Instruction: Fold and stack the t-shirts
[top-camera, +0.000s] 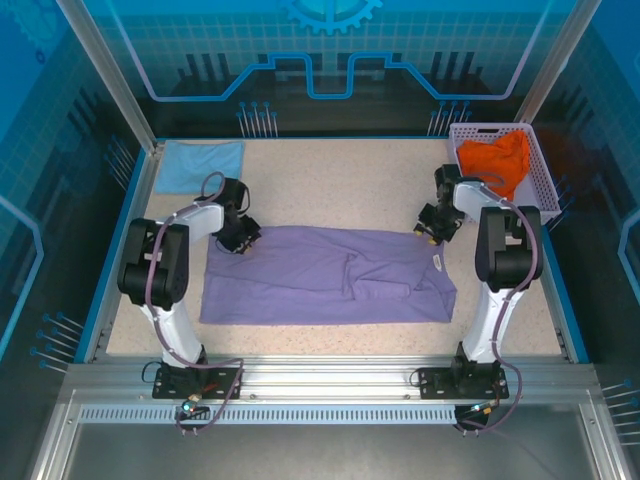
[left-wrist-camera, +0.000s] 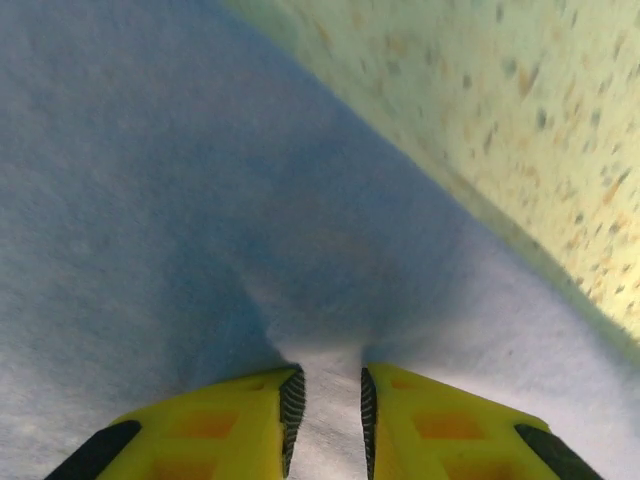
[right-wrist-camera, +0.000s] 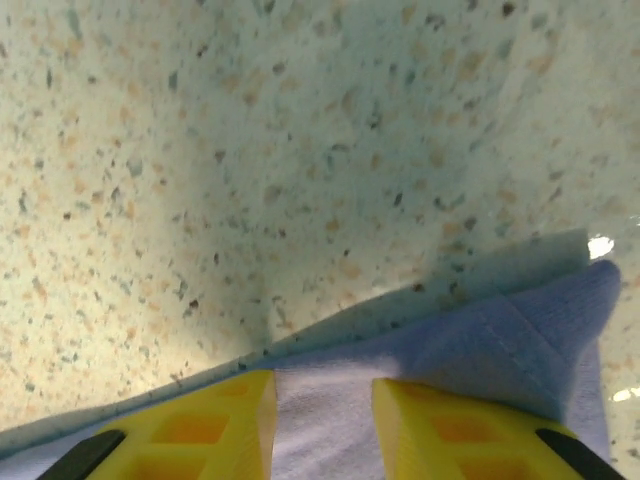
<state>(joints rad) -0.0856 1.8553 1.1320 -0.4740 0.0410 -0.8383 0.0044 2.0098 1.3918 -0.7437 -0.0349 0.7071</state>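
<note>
**Both claws on the far edge of the purple shirt**

The speckled beige tabletop (top-camera: 330, 180) carries everything here, framed by a blue rim. Spread across its middle lies the large lavender-purple cloth t-shirt (top-camera: 320, 275), mostly flat, with a ridge of wrinkles right of centre and its far edge running between the two arms.

At the far right corner sits the pale lattice plastic basket (top-camera: 545, 170), its long side against the table's right edge. At the far left corner, well apart from the purple one, the light blue cloth t-shirt (top-camera: 200, 165) lies folded into a flat rectangle. The crumpled orange cloth t-shirt (top-camera: 497, 160) is inside the basket (heaped loosely, one fold draped toward the near rim).

The left gripper (top-camera: 240, 240) is down at the purple shirt's far left corner. Its wrist view shows the yellow fingers (left-wrist-camera: 327, 400) part open over a pucker of cloth that gathers into the narrow gap between them.

The right gripper (top-camera: 430, 232) is at the far right corner. In its wrist view the fingers (right-wrist-camera: 323, 410) stand part open at the shirt's edge, which throws a shadow on the table, with a folded corner sticking out to one side.
</note>
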